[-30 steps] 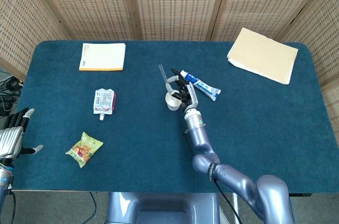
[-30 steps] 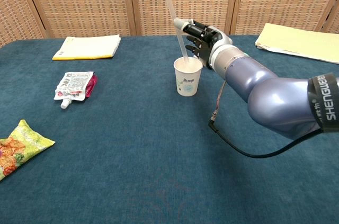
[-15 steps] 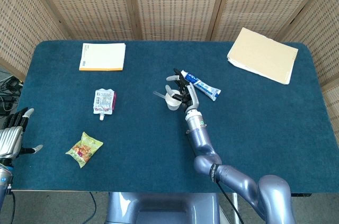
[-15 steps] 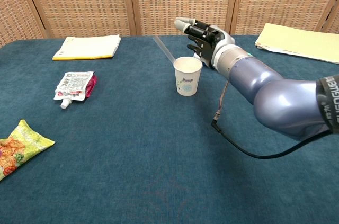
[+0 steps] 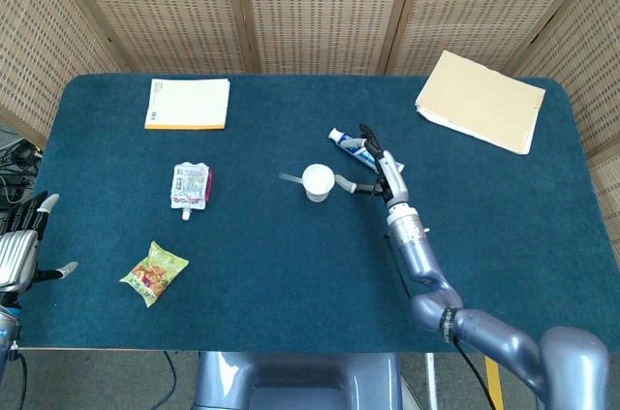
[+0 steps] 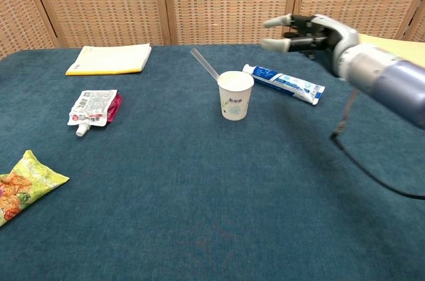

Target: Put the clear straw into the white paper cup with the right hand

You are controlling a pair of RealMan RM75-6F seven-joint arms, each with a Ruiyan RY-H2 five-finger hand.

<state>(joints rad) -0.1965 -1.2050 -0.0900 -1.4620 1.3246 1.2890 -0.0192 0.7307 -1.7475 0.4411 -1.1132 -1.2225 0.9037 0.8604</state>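
The white paper cup (image 5: 318, 181) (image 6: 236, 95) stands upright near the middle of the blue table. The clear straw (image 5: 292, 177) (image 6: 204, 66) sits in the cup, leaning over its left rim. My right hand (image 5: 376, 169) (image 6: 303, 31) hovers to the right of the cup, apart from it, fingers spread and holding nothing. My left hand (image 5: 21, 245) shows only in the head view, off the table's left edge, fingers apart and empty.
A blue and white toothpaste tube (image 5: 350, 143) (image 6: 284, 84) lies just right of the cup, under my right hand. A drink pouch (image 5: 190, 185) (image 6: 93, 108), a snack bag (image 5: 153, 272) (image 6: 22, 185), a yellow-edged notebook (image 5: 188, 103) (image 6: 109, 59) and a beige folder (image 5: 480, 100) (image 6: 376, 51) lie around the table.
My right hand let go of the straw, which tipped to lean left in the cup. The hand then drew away to the right, uncovering the toothpaste tube.
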